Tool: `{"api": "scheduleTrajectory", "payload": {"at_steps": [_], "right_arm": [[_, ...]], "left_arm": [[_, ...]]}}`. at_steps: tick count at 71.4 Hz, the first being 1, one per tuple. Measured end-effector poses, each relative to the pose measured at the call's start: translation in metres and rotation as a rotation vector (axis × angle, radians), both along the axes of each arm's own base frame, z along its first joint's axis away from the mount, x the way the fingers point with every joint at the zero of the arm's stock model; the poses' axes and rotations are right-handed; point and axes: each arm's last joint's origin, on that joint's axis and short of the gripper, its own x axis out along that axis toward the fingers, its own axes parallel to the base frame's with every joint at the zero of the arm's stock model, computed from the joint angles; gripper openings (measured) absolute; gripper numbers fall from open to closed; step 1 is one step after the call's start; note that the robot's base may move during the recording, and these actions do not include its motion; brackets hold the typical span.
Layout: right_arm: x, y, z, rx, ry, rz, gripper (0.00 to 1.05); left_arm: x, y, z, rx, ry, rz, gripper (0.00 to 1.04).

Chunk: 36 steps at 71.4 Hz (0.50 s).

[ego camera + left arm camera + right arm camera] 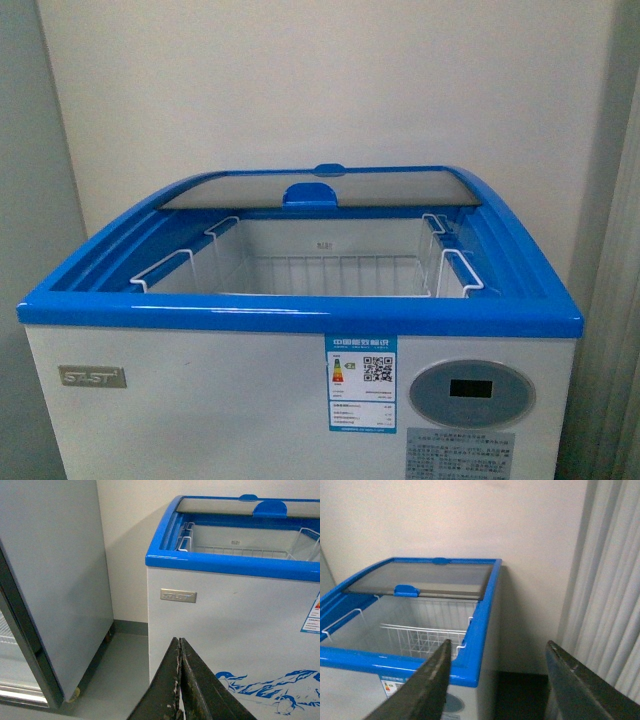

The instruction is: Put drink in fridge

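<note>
Blue-rimmed fridge (420, 625) beyond spread right pincer (495, 680); left pincer (180, 680) closed, empty.

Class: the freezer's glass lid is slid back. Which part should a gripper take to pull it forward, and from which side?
The raised blue handle at the front edge of the glass lid, reached from above on the open side: seemingly the only part protruding from that smooth pane.

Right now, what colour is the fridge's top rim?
Blue: the rim runs glossy blue all around the fridge's white body. Front view shows it best.
</note>
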Motion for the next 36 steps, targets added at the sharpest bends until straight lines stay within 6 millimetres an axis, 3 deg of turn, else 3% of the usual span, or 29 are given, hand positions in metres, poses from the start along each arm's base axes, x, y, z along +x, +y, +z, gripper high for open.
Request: {"api": "scheduleTrajectory", "payload": {"at_steps": [6,15,36], "right_arm": [[0.000,0.000,-0.031,-0.003,0.040,-0.003,0.25],[-0.005,0.000,-0.061,-0.009,0.053,-0.004,0.02],[-0.015,0.000,-0.099,-0.009,0.050,-0.003,0.03]], "left_arm": [[0.000,0.000,0.000,0.000,0.000,0.000,0.03],[0.000,0.000,0.000,0.000,0.000,-0.001,0.03],[0.000,0.000,0.000,0.000,0.000,-0.001,0.03]]}}
